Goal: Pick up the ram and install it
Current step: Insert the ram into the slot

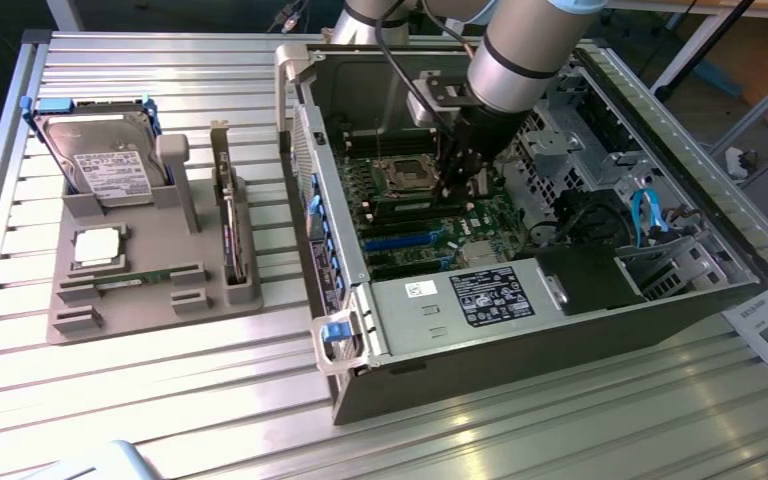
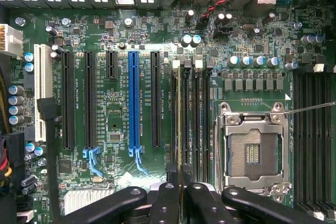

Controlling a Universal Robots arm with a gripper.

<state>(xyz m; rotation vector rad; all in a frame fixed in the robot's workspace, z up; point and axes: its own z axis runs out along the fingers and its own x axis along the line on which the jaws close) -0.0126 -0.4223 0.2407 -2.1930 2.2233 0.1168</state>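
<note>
- Your gripper (image 1: 464,185) was down inside the case (image 1: 518,335), at 3 o'clock of the processor socket (image 1: 404,175) in the exterior view.
- It was clamped on the ram (image 2: 179,124), edge-on over the memory slots (image 2: 195,124).

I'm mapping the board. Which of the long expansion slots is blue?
The single blue slot, lying between two black slots; every other long slot is black, apart from one white slot.

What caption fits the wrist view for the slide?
Gripper holding the ram edge-on over the memory slots, beside the empty CPU socket.
</note>
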